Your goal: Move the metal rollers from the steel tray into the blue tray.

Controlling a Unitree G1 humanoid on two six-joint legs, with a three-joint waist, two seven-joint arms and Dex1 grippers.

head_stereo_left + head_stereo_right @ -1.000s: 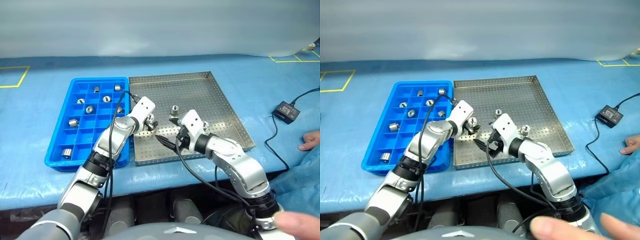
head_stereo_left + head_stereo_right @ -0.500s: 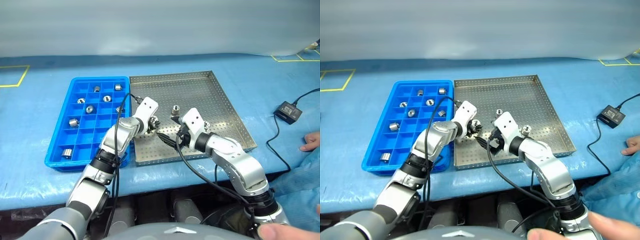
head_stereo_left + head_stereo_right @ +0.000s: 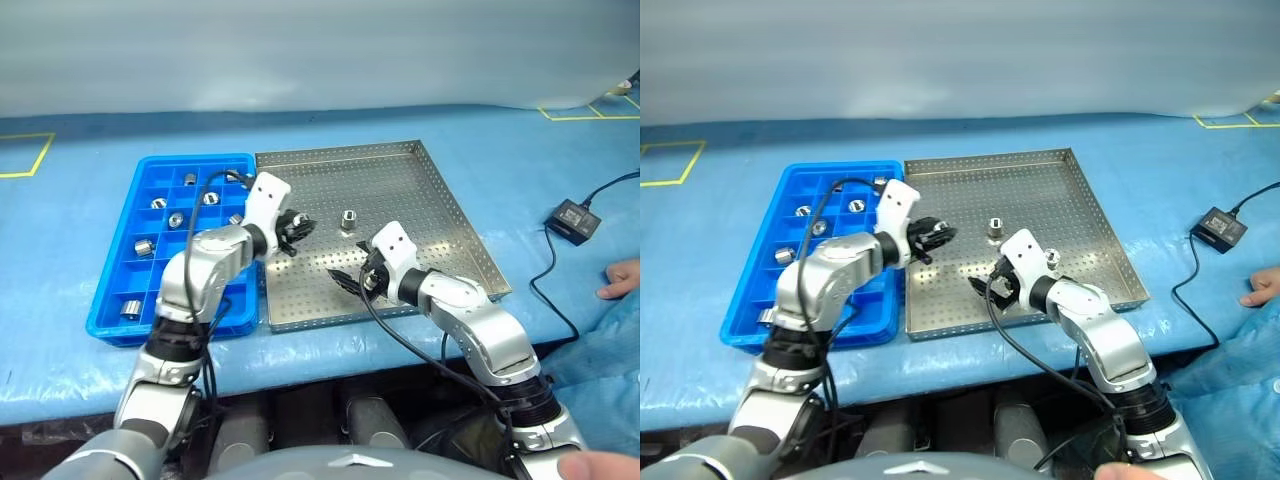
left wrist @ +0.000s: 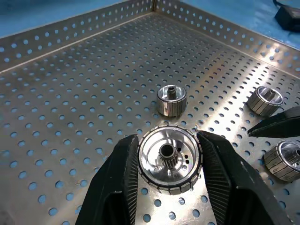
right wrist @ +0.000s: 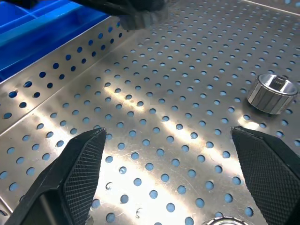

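Note:
My left gripper (image 3: 293,225) is shut on a shiny metal roller (image 4: 168,161), held a little above the left part of the steel tray (image 3: 400,180), close to the blue tray (image 3: 110,318). Below it, more metal rollers stand on the perforated floor: one (image 3: 349,219) near the middle, two others (image 4: 265,100) (image 4: 286,159) by my right arm. My right gripper (image 3: 345,280) hangs open and empty over the tray's front part, its fingers (image 5: 79,168) wide apart, with a roller (image 5: 272,93) beyond them. Several rollers (image 3: 144,246) lie in the blue tray's compartments.
A small black box (image 3: 572,218) with a cable lies on the blue table cover to the right of the steel tray. A person's hand (image 3: 620,278) rests at the right edge. Yellow tape marks (image 3: 30,150) sit at the far left.
My left gripper shut on a roller in the steel tray, then lifted it. The right gripper stayed open and drifted slightly right and down.

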